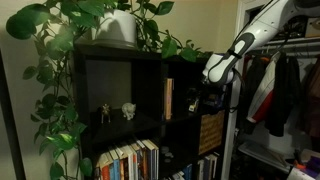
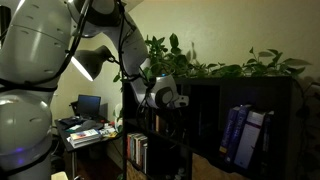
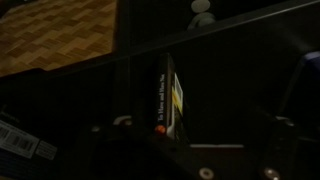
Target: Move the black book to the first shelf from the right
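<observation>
The black book (image 3: 165, 100) stands upright in a dark cubby in the wrist view. Its spine is black with white lettering, and a pale yellowish strip runs along its right side. My gripper (image 3: 198, 138) is open and empty, just in front of the book and slightly to its right. In both exterior views the gripper (image 1: 216, 72) (image 2: 165, 97) reaches into the upper cubby of the black shelf unit (image 1: 150, 52). There a tan-spined book (image 1: 168, 98) stands upright, and the black book itself shows dimly in the first exterior view.
A wicker basket (image 1: 210, 131) (image 3: 55, 30) sits in the cubby diagonally below. Two small figurines (image 1: 116, 111) stand in the neighbouring cubby, above a row of books (image 1: 128, 162). A potted plant (image 1: 118, 25) trails over the top. Blue books (image 2: 241, 135) lean in a far cubby. Clothes (image 1: 285, 90) hang beside the arm.
</observation>
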`<state>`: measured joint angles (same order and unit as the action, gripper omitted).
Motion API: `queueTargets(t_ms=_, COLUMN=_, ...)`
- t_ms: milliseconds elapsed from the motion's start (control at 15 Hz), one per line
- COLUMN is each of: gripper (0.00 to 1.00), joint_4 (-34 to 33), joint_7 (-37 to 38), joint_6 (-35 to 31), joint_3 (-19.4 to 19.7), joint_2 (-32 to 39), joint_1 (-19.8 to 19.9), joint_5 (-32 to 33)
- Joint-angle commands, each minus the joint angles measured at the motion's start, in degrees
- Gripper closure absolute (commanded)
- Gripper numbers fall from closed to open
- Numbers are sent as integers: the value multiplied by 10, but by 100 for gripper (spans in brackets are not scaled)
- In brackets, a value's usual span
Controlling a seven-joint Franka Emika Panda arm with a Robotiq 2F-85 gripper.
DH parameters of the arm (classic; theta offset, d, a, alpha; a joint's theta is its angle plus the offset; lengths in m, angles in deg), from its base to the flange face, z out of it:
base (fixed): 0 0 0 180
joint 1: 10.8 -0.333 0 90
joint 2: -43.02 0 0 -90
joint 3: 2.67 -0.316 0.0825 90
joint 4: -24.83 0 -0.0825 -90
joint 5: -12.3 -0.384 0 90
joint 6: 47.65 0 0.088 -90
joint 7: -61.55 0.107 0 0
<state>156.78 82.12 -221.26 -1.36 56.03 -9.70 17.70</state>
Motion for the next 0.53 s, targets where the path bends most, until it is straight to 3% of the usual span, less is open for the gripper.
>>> queueTargets(t_ms=0, gripper=0, joint_4=-13, joint_7=47, joint_6=-31, joint_3=48, joint_2=19, joint_1=-34, joint_5=46)
queueTargets(t_ms=467, gripper=0, joint_4=-20, joint_7=79, joint_6=-39, joint_3=80, joint_2=29, joint_1=-72, joint_5=59)
